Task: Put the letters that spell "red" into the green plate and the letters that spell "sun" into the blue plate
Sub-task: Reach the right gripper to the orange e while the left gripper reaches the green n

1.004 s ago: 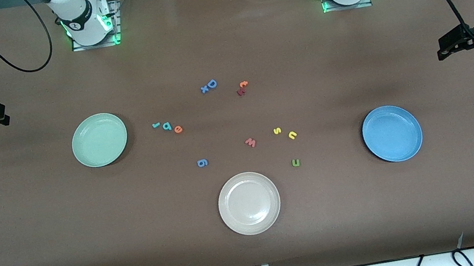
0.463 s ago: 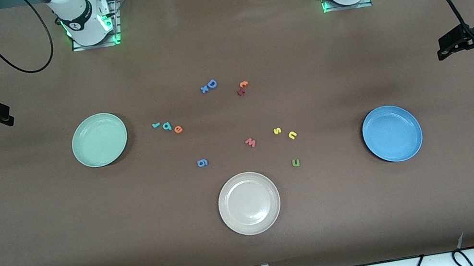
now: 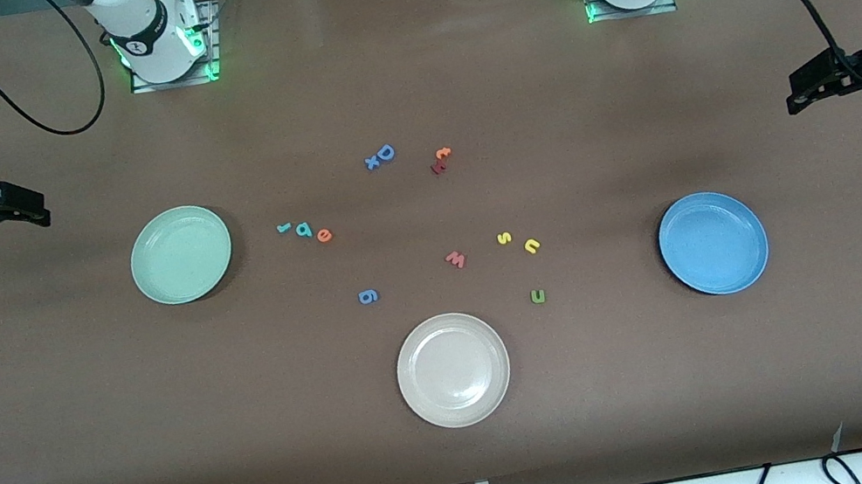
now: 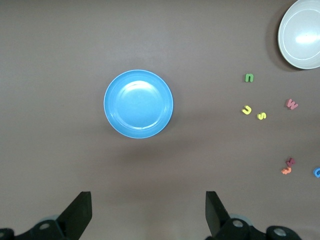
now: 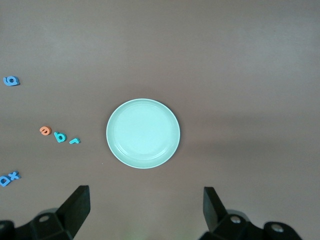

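The pale green plate (image 3: pixel 181 255) (image 5: pixel 143 133) lies toward the right arm's end of the table. Beside it, toward the middle, sit a teal "r" (image 3: pixel 284 229) (image 5: pixel 74 140), a teal "d" (image 3: pixel 303 230) (image 5: pixel 60 136) and an orange "e" (image 3: pixel 324 236) (image 5: pixel 45 130). The blue plate (image 3: pixel 713 243) (image 4: pixel 138 103) lies toward the left arm's end. A yellow "s" (image 3: pixel 504 238) (image 4: pixel 261 116), a yellow "u" (image 3: pixel 532 245) (image 4: pixel 246 110) and a dark green "n" (image 3: pixel 537 296) (image 4: pixel 248 77) lie beside it toward the middle. My right gripper (image 3: pixel 31 213) (image 5: pixel 145 210) hangs open and empty over bare table by the green plate. My left gripper (image 3: pixel 800 95) (image 4: pixel 148 215) hangs open and empty by the blue plate.
A beige-white plate (image 3: pixel 453 369) sits nearest the front camera. A red "w" (image 3: pixel 456 259), a blue "g" (image 3: pixel 368 296), a blue "D" with a small "x" (image 3: pixel 380 156) and an orange and dark red pair (image 3: pixel 440 159) lie among the letters mid-table.
My right gripper has come in from the table's end toward the green plate. My left gripper has edged slightly inward. Letters and plates have not moved.
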`<state>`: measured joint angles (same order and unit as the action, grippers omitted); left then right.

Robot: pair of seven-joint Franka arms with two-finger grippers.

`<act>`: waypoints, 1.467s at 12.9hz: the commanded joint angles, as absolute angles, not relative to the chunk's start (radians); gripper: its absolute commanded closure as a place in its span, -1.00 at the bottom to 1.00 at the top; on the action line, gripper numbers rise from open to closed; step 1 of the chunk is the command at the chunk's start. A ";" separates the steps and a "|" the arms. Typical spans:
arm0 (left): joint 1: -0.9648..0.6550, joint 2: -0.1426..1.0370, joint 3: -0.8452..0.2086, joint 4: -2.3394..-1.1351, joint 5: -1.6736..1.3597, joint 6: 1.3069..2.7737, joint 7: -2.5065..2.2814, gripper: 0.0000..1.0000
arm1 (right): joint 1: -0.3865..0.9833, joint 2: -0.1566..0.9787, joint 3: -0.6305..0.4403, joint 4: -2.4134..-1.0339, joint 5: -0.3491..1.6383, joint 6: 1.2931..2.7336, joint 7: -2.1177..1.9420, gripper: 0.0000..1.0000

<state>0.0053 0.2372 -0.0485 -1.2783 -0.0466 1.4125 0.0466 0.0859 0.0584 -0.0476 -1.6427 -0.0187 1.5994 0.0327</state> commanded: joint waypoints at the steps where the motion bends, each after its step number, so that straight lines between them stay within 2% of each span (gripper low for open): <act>1: -0.024 0.256 -0.046 -1.282 -0.072 1.442 -0.004 -1.00 | 0.122 0.083 -0.037 -1.611 0.012 1.576 0.026 -1.00; 6: -0.054 0.290 -0.046 -1.282 -0.071 1.482 -0.023 -1.00 | 0.302 0.189 -0.032 -1.634 0.006 1.724 0.271 -0.98; 8: -0.081 0.298 -0.046 -1.287 -0.064 1.497 -0.060 -1.00 | 0.348 0.218 -0.032 -1.693 0.006 1.828 0.395 -0.97; 12: -0.156 0.292 -0.046 -1.431 -0.057 1.662 -0.119 -1.00 | 0.434 0.264 -0.032 -1.862 0.003 2.071 0.735 -0.96; 14: -0.198 0.293 -0.048 -1.480 -0.057 1.727 -0.194 -1.00 | 0.481 0.314 -0.032 -1.891 0.003 2.136 0.861 -0.83; 17: -0.259 0.317 -0.048 -1.543 -0.057 1.843 -0.323 -0.97 | 0.550 0.385 -0.034 -1.904 0.002 2.235 1.084 -0.82; 18: -0.273 0.337 -0.048 -1.551 -0.057 1.885 -0.345 -0.97 | 0.555 0.403 -0.032 -1.913 0.005 2.262 1.145 -0.73; 19: -0.284 0.357 -0.048 -1.552 -0.057 1.916 -0.357 -0.96 | 0.561 0.425 -0.032 -1.924 0.003 2.302 1.235 -0.73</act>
<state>-0.2637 0.3319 -0.0552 -1.5374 -0.0468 1.8565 -0.3210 0.5464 0.3963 -0.0242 -1.9037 0.0011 2.2382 1.1078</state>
